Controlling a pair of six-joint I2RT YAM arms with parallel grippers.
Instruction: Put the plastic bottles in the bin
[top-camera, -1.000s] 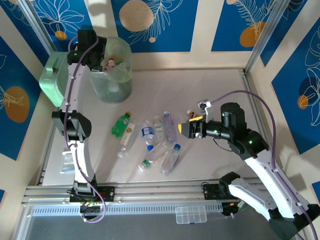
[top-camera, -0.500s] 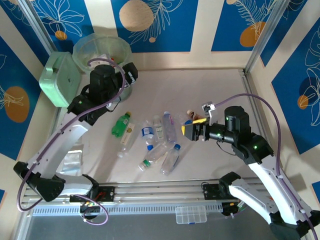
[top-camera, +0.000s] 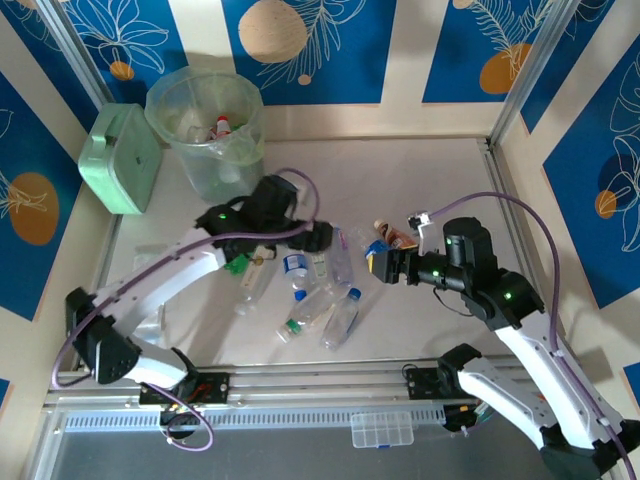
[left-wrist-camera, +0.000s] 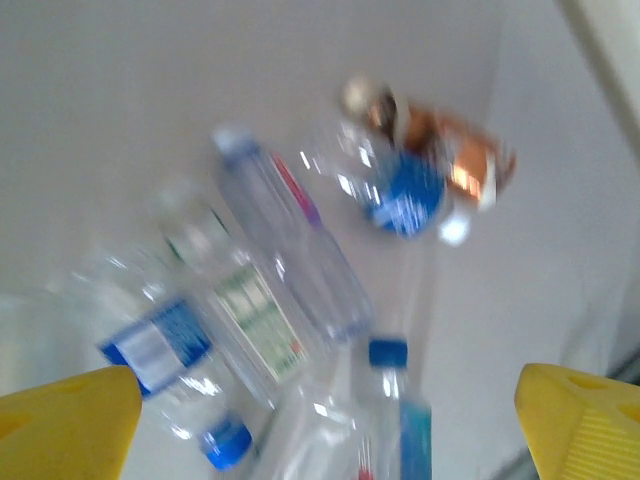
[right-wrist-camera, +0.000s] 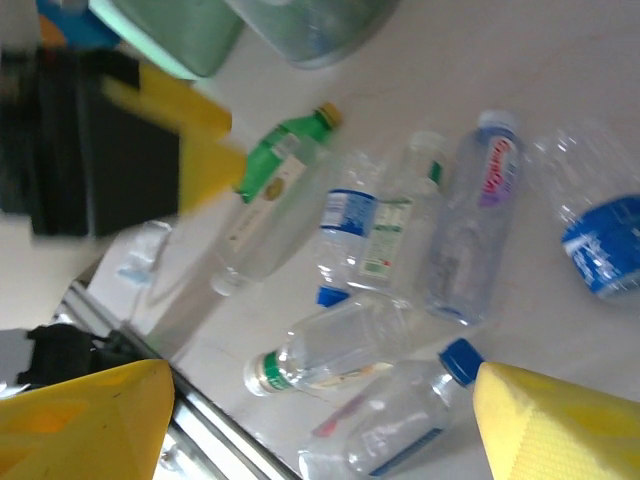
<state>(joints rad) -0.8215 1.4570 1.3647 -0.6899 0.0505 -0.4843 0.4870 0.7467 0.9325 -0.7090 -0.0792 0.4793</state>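
Your left tool (top-camera: 318, 240) hangs wide open, empty; the pink-label bottle (left-wrist-camera: 295, 235) right under it runs upper-left to lower-right in its wrist view.

Clear, glossy plastic on the bottles (right-wrist-camera: 472, 225); translucent pale-green plastic for the bin (top-camera: 215, 170); matt, smooth pale surface on the tabletop (top-camera: 420, 170)

Mint-green box (top-camera: 118, 160) at far left
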